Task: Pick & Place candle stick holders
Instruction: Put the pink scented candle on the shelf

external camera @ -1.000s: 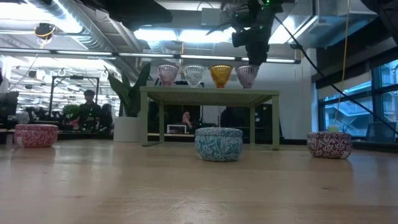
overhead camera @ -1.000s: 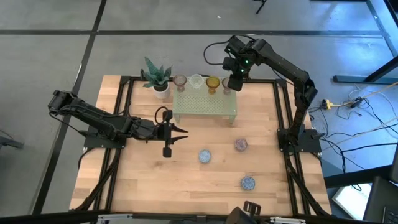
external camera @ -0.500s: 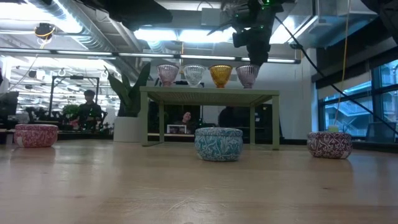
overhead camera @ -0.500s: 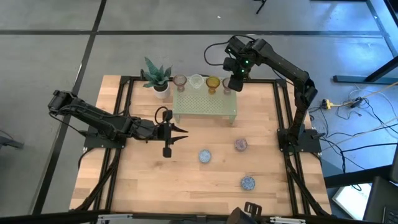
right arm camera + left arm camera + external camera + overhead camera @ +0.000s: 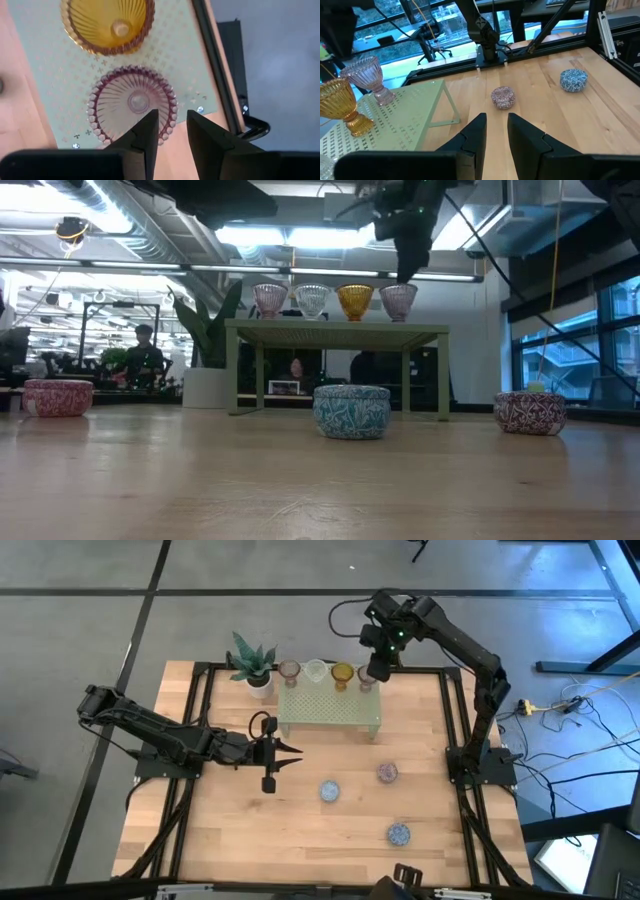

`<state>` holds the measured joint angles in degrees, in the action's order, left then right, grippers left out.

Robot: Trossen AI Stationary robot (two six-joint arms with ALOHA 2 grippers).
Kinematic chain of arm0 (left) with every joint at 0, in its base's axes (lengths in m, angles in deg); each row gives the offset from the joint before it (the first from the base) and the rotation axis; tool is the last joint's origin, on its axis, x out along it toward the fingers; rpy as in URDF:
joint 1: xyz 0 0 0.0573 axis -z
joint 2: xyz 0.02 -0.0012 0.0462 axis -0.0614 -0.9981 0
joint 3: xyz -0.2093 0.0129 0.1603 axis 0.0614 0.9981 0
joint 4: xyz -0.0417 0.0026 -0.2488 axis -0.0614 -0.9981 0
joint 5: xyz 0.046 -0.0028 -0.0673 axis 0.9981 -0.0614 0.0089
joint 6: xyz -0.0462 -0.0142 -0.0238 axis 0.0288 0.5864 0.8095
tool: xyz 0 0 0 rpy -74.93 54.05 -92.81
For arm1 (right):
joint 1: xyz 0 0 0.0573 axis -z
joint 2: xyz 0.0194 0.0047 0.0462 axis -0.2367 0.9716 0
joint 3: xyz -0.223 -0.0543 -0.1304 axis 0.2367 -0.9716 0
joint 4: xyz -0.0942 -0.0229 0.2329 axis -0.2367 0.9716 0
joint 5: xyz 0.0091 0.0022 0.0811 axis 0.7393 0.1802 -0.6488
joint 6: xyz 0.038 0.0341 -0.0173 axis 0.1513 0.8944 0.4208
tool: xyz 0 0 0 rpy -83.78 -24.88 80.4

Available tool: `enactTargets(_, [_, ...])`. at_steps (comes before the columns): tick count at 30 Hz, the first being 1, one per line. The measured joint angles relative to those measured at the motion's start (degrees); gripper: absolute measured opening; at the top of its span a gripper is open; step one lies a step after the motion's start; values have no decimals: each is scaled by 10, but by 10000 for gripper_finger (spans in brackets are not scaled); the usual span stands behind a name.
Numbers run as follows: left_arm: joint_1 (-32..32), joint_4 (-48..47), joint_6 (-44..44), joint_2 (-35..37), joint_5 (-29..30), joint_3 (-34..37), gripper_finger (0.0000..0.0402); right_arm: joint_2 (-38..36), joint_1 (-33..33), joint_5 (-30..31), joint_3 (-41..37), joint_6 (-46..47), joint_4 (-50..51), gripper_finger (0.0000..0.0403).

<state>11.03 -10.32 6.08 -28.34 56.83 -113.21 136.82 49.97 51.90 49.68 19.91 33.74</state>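
Four glass cups are lined up on top of the green stand [image 5: 330,708]: a pinkish cup [image 5: 289,670], a clear cup [image 5: 316,670], an amber cup [image 5: 342,672] and a purple-pink cup [image 5: 132,105]. The right hand [image 5: 167,125] is held right above the purple-pink cup, fingers a little apart, nothing pinched. Three speckled cups are seen on the bench [image 5: 230,830] in front of the stand: blue [image 5: 329,790], pink [image 5: 387,773], blue [image 5: 399,834]. The left hand [image 5: 296,750] is held beside the stand, fingers a little apart, empty.

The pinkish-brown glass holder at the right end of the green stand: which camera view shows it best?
The right wrist view: the pinkish-brown holder fills the picture from above, ribbed rim partly hidden by the fingers. The low view shows its side profile on the stand. The left wrist view shows it at an angle. In the high view the right arm partly covers it.
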Motion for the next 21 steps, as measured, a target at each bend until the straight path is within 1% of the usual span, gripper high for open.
enactTargets(7, [0, 0, 0, 0, 0, 0, 75, 0, -4, -1, 67, 28, 62, 104])
enactTargets(10, [0, 0, 0, 0, 0, 0, 75, -2, -17, -5, 88, 61, 69, 104])
enactTargets(12, [0, 0, 0, 0, 0, 0, 75, -4, -30, -19, 94, 79, 70, 104])
enactTargets(15, [0, 0, 1, 0, 0, 0, 75, -6, -58, -43, 97, 82, 70, 104])
enactTargets(21, [0, 0, 21, 0, 0, 0, 75, -12, -115, -47, 97, 86, 70, 104])
